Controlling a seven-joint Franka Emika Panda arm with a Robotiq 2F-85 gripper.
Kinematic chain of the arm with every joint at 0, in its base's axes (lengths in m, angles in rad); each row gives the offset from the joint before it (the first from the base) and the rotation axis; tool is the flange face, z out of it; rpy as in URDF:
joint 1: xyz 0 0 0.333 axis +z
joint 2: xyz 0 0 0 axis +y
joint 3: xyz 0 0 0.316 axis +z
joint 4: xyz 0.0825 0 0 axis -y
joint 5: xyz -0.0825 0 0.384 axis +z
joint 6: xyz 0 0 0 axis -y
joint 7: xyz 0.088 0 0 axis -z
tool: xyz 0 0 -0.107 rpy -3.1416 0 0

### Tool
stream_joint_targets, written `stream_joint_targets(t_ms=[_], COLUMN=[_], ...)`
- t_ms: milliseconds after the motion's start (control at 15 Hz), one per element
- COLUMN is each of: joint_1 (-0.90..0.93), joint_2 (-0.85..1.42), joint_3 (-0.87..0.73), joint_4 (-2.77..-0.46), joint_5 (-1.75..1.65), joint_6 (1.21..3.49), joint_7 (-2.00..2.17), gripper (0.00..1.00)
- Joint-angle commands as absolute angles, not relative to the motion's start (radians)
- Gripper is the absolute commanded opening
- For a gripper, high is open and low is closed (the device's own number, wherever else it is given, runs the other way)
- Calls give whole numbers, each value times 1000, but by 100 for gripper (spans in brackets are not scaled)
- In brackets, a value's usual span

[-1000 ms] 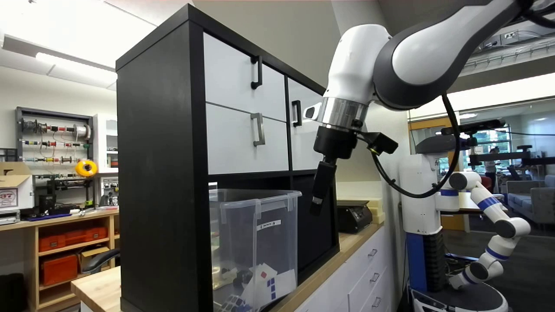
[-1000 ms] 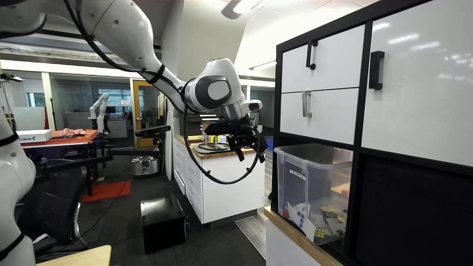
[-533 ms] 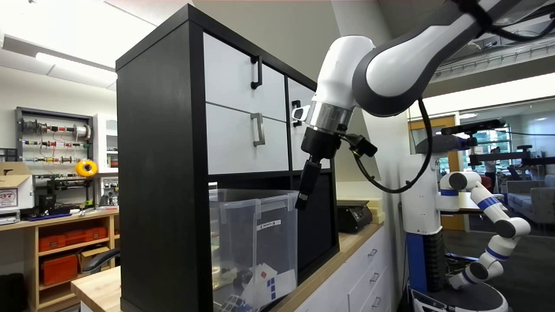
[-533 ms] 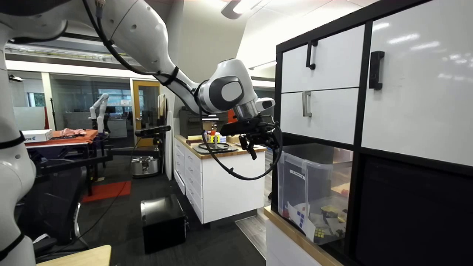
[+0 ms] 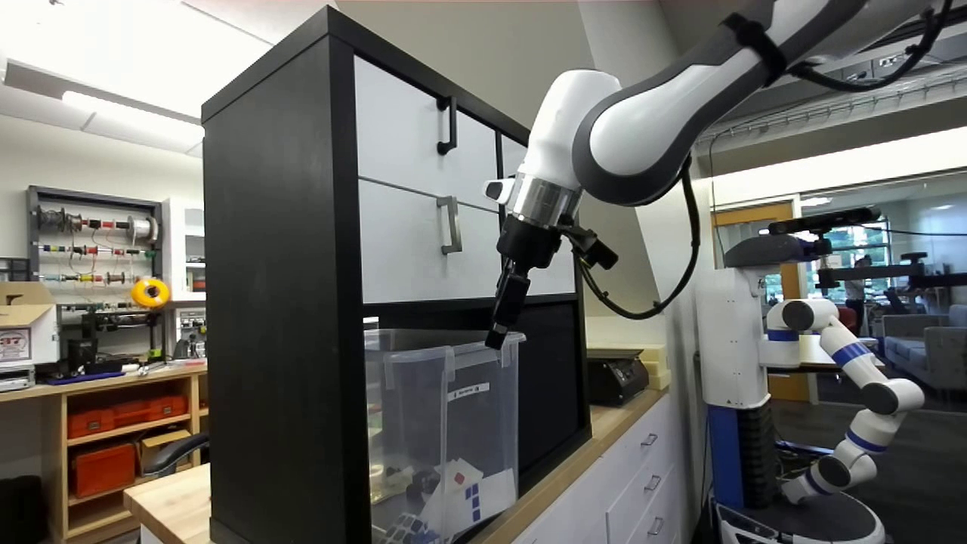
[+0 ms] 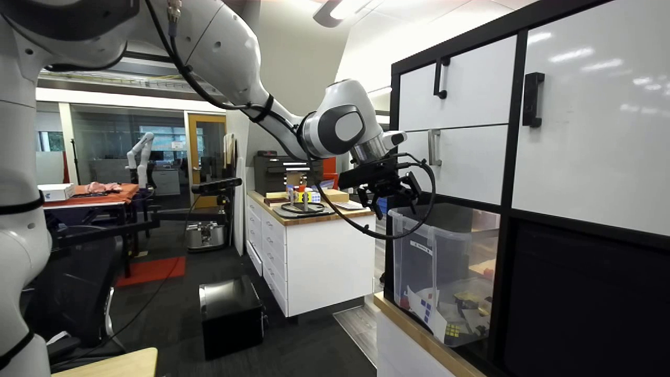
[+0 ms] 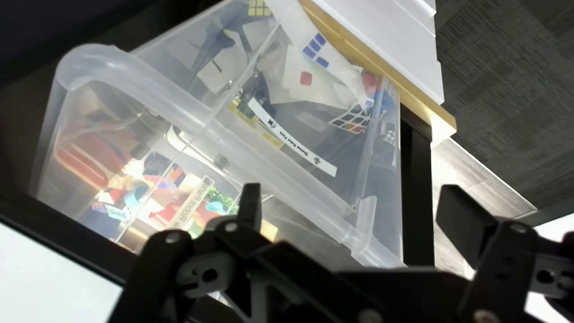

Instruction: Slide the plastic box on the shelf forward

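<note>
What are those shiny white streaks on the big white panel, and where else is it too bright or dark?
In an exterior view, glare on the white panel, probably reflected light; in the wrist view, a washed-out patch inside the plastic box; in both exterior views, the black square beside it shows hardly any detail.

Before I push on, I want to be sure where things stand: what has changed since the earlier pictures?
In both exterior views, the claw has moved in toward the plastic box and slightly up; it now appears near the front rim, though contact can't be told. Nothing was taken hold of or let go; the jaws stand open. The box, the shelf and the drawer fronts stayed as they were.
</note>
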State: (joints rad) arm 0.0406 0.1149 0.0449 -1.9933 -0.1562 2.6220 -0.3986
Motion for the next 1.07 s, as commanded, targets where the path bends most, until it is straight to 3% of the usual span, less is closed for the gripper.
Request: stream_joint_targets(t_ms=[0, 600, 667, 733, 1000], joint_1=[10, -56, -60, -65, -78], joint_2=[173, 260, 265, 269, 269], joint_3=[56, 94, 98, 102, 116], joint_4=[-1941, -1902, -1899, -1898, -1900], joint_5=[-143, -79, -70, -60, -22], joint_6=[2669, 2738, 2740, 2744, 2755], joint_7=[-564, -853, -871, -888, -948], gripper=[100, 100, 90, 74, 46])
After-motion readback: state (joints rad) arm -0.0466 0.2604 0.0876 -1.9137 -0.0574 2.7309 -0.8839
